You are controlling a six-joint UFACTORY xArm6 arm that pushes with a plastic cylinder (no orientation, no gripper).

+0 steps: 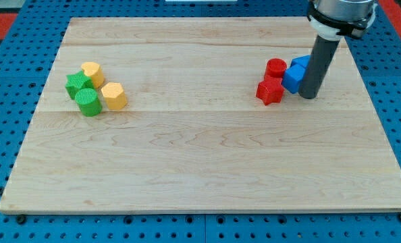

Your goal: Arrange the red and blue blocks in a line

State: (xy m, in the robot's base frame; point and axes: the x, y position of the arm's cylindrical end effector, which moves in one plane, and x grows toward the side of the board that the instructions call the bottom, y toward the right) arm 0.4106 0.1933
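No writing shows. My tip rests on the pale wooden bench, touching the blue blocks; red blocks just to the left of them.

Near the left edge of the wooden board you have four blocks bunched together, none of them red or blue. The yellow heart-shaped block sits furthest toward the top edge, with the green star-shaped block touching it on the side of the left edge. Just below that, toward the bottom edge, stands the green cylinder. The yellow hexagonal block lies beside it, toward the board's middle. Under the board you can see a blue pegboard surface.
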